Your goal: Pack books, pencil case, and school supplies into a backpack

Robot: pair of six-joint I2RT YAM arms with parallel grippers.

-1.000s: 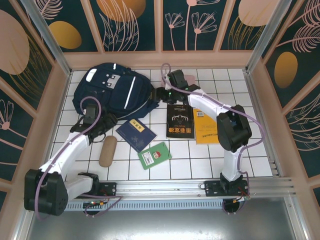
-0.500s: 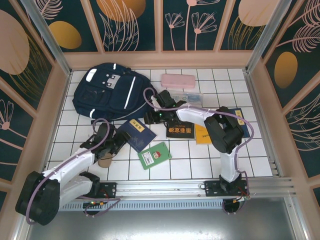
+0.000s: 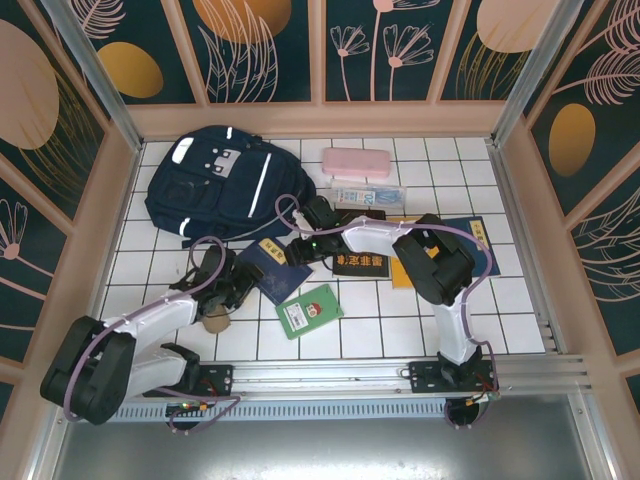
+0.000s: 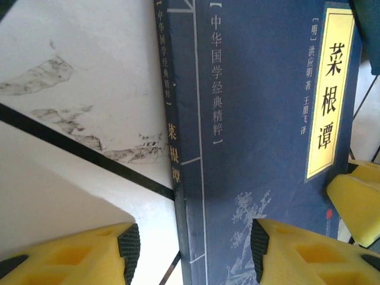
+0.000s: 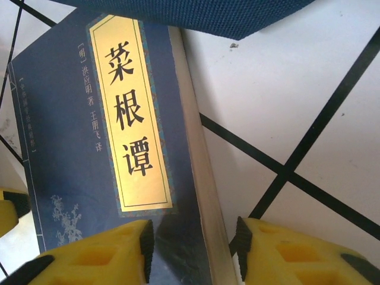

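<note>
Layout: you see the backpack (image 3: 225,185) at far left; the labelled book (image 3: 272,272) lies just before it, the small book (image 3: 308,312) nearer still, the emblem book (image 3: 358,262) to their right, and the packet (image 3: 365,197) behind that, before the case (image 3: 355,162).

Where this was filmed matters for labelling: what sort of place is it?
Probably a robot test booth: white tiled table, leaf-patterned wall panels, left arm and right arm bolted to a metal rail.

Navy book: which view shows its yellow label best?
Right wrist: on the navy book the yellow label is large, whole and readable. Left wrist shows it narrower at the right, plus the spine. Top external shows the book small, its label a speck.
</note>
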